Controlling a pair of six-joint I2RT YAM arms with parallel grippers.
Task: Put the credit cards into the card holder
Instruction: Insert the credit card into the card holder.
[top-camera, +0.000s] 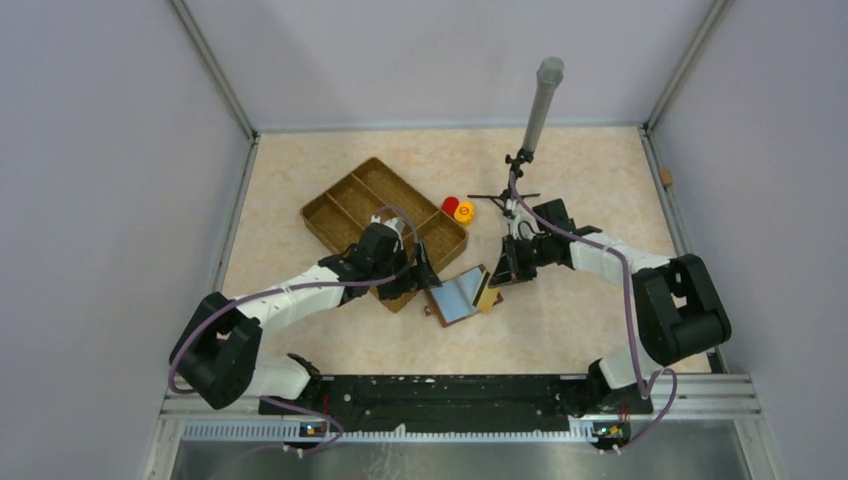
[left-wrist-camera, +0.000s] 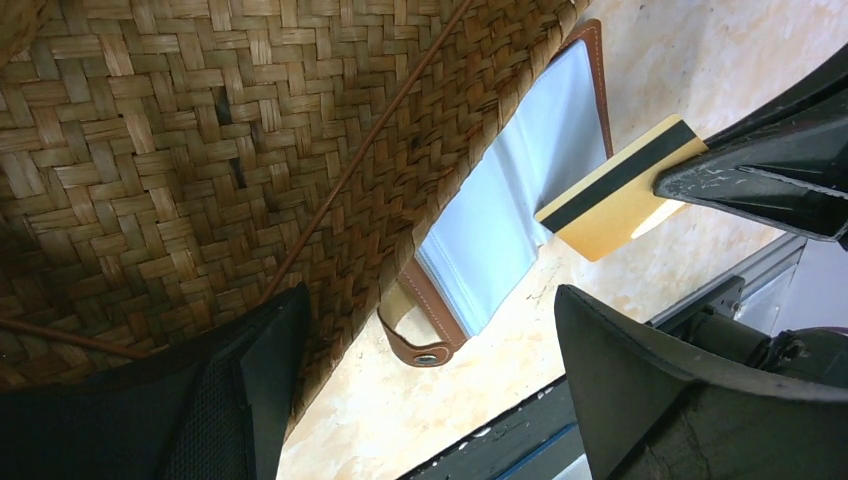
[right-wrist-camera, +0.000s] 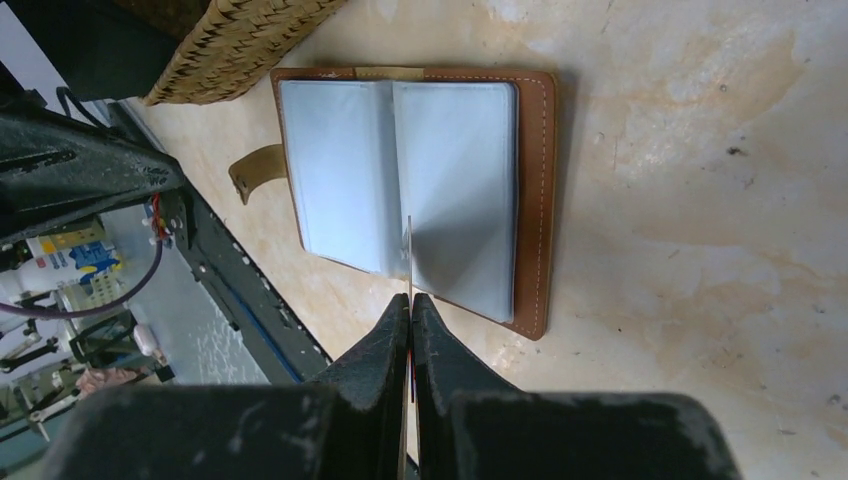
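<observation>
One credit card (left-wrist-camera: 612, 212), one card holder (right-wrist-camera: 450, 170)

The card holder (right-wrist-camera: 540, 200) is brown, blue-grey inside; the credit card (left-wrist-camera: 600, 205) is gold, black-striped; the tray (left-wrist-camera: 200, 150) shows tan weave.

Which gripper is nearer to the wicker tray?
Left. The left gripper is at the wicker tray's near corner; the right gripper is past the card holder, gripping a gold card.

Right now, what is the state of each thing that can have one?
card holder: open, lying flat.
gold card: pinched by one end, over the holder's sleeves, not yet in a slot.
right gripper: shut on the gold card.
left gripper: open, holding nothing.
</observation>
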